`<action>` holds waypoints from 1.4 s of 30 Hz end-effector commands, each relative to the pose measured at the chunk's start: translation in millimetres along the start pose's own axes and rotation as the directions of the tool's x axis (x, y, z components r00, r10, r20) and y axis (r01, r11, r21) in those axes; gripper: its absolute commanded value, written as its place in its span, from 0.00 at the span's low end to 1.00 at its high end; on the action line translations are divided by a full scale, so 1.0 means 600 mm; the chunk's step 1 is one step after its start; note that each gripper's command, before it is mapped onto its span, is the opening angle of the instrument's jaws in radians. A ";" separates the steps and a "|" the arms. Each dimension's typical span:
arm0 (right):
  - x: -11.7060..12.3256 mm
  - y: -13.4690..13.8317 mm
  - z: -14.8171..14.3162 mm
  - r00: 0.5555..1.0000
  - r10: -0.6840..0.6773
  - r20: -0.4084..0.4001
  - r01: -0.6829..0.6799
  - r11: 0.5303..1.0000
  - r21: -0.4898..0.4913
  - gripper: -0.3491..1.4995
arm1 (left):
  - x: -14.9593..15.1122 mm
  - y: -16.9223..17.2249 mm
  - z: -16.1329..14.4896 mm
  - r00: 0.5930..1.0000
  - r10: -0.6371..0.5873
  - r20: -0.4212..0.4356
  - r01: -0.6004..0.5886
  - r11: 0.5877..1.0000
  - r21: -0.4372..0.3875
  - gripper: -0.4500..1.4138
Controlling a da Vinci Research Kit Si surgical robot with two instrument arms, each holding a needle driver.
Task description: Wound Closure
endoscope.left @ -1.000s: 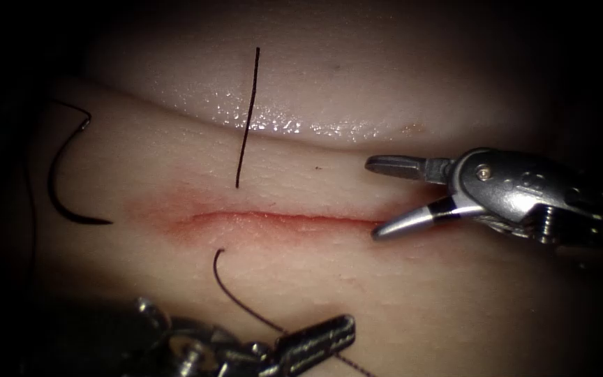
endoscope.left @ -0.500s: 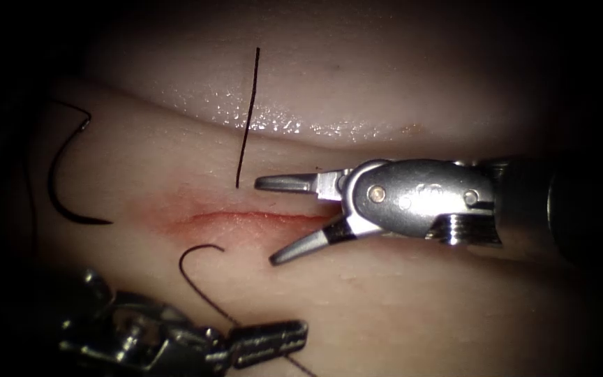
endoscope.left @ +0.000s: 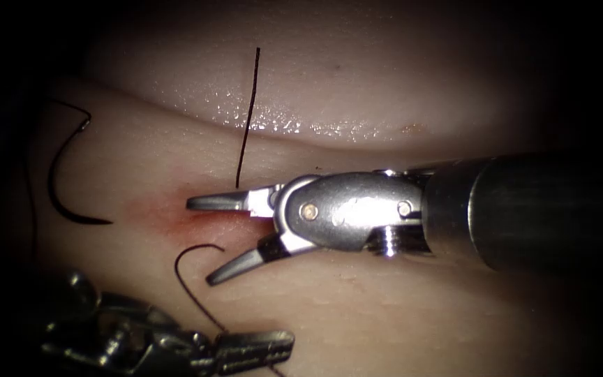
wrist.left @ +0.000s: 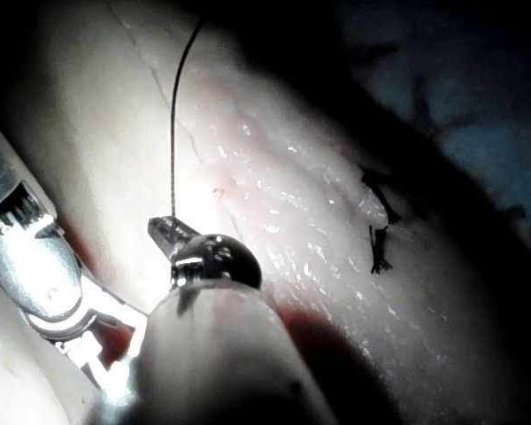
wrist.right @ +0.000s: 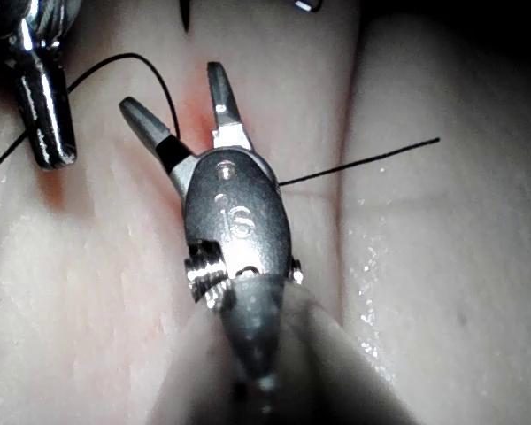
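Polished metal right end effector point(endoscope.left: 207, 241), wet glossy tissue point(endoscope.left: 329, 91), matt thread point(endoscope.left: 247, 119)

Left tool point(wrist.left: 173, 237): the arm's own shaft ran toward the tissue, its dark tip closed on the thread.
Thread point(wrist.left: 175, 133): a thin dark strand rose straight from that tip across the pale surface.
Right tool point(wrist.left: 35, 270): the other arm's metal wrist lay just beside the shaft, its jaws not clearly seen.
Tissue point(wrist.left: 274, 186): pale and glistening, brightly lit.
Cut ends of thread point(wrist.left: 378, 239): a small dark tuft stood well apart from both tools.
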 end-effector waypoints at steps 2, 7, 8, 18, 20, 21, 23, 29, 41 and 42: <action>-0.0006 0.0002 0.0016 1.000 -0.009 -0.016 0.009 1.000 0.015 0.69 | 0.0000 0.0007 0.0013 1.000 -0.001 -0.002 0.001 1.000 -0.003 0.00; -0.0001 -0.0002 0.0019 0.996 -0.055 -0.068 0.057 0.998 0.039 0.67 | -0.0001 0.0008 0.0012 1.000 0.002 -0.006 -0.002 1.000 -0.007 0.00; 0.0000 -0.0002 0.0021 0.993 -0.083 -0.079 0.086 0.995 0.046 0.67 | -0.0001 0.0008 0.0011 1.000 0.002 -0.006 -0.002 1.000 -0.008 0.00; -0.0006 0.0000 0.0036 0.964 -0.224 -0.144 0.238 0.968 0.085 0.67 | -0.0005 0.0011 0.0001 1.000 0.005 -0.009 -0.005 1.000 -0.013 0.00; -0.0003 -0.0002 0.0042 0.962 -0.230 -0.147 0.243 0.967 0.080 0.67 | -0.0005 0.0011 0.0000 1.000 0.005 -0.010 -0.005 1.000 -0.014 0.00; -0.0002 -0.0002 0.0045 0.961 -0.232 -0.148 0.245 0.967 0.076 0.67 | -0.0005 0.0011 0.0000 1.000 0.005 -0.010 -0.005 1.000 -0.014 0.00; 0.0003 -0.0005 0.0052 0.960 -0.235 -0.151 0.249 0.965 0.080 0.67 | -0.0005 0.0011 0.0000 1.000 0.005 -0.011 -0.006 1.000 -0.014 0.00; 0.0008 -0.0011 0.0070 0.956 -0.246 -0.159 0.261 0.961 0.086 0.65 | -0.0006 0.0010 -0.0001 1.000 0.005 -0.012 -0.005 1.000 -0.014 0.00; -0.0008 -0.0005 0.0066 0.954 -0.254 -0.158 0.270 0.959 0.089 0.00 | -0.0006 0.0012 -0.0006 1.000 0.007 -0.009 -0.007 1.000 -0.015 0.00; -0.0009 -0.0005 0.0066 0.954 -0.254 -0.158 0.270 0.959 0.088 0.00 | -0.0006 0.0012 -0.0007 1.000 0.007 -0.006 -0.007 1.000 -0.015 0.00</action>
